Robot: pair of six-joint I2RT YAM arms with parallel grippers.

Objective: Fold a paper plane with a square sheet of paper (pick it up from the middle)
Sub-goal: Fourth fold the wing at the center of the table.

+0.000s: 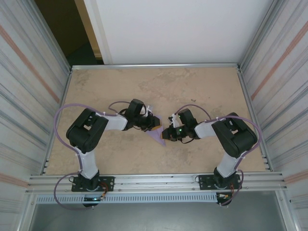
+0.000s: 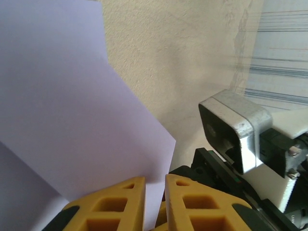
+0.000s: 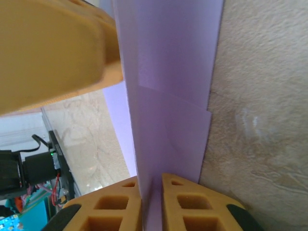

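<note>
Mid-fold stage: left claw (image 2: 155, 181) and right claw (image 3: 150, 179) are each slightly open around the creased paper (image 3: 168, 72); next crease probably requires aligned edges.

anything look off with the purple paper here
Slightly: on the light purple folded sheet of paper running into the right gripper, the layers' edges do not line up. One edge has a small step partway down, so that fold looks askew.
</note>
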